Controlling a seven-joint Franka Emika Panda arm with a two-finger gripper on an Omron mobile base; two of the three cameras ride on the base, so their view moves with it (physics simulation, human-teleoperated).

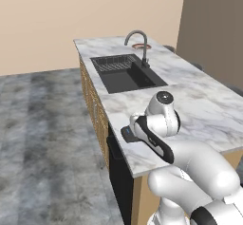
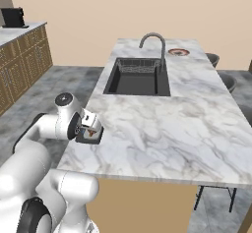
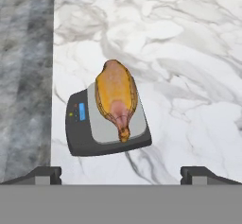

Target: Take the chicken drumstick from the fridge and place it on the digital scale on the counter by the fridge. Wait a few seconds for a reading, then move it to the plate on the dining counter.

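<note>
The drumstick lies on the scale, its narrow bone end toward the hand, overhanging the grey top a little at the far end. The scale sits at the near left corner of the marble counter, close to the edge. The gripper hovers above with jaws wide and nothing between them. So the weighing step looks done or in the wait. Left to do: grasp the meat again and carry it to the plate, well apart at the far end past the sink and faucet.
</note>
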